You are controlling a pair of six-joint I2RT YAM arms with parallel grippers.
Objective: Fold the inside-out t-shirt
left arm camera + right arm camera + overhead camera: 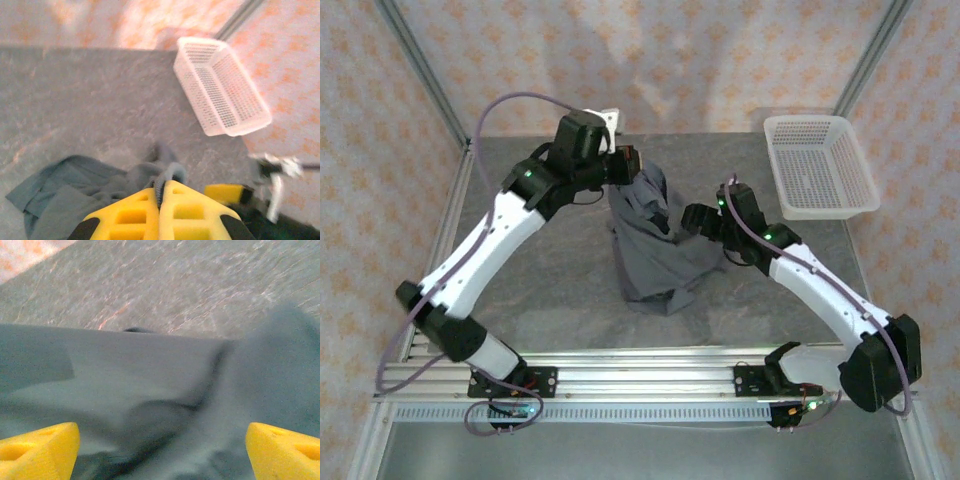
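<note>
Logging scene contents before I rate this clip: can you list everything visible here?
t-shirt: one, dark slate-grey, bunched mid-table, far end raised at the left gripper.
mesh basket: one, white, far right corner of the table, nothing inside.
table: one, mottled grey, under everything.
frame rails: several, silver, along the near edge.
walls: peach with an orange pattern, behind and at the sides.
left arm: one, white and black, reaching to the shirt's far end.
right arm: one, white and black, at the shirt's right side.
left gripper: one, yellow fingers, shut on the t-shirt.
right gripper: one, yellow fingers, open over the t-shirt.
</note>
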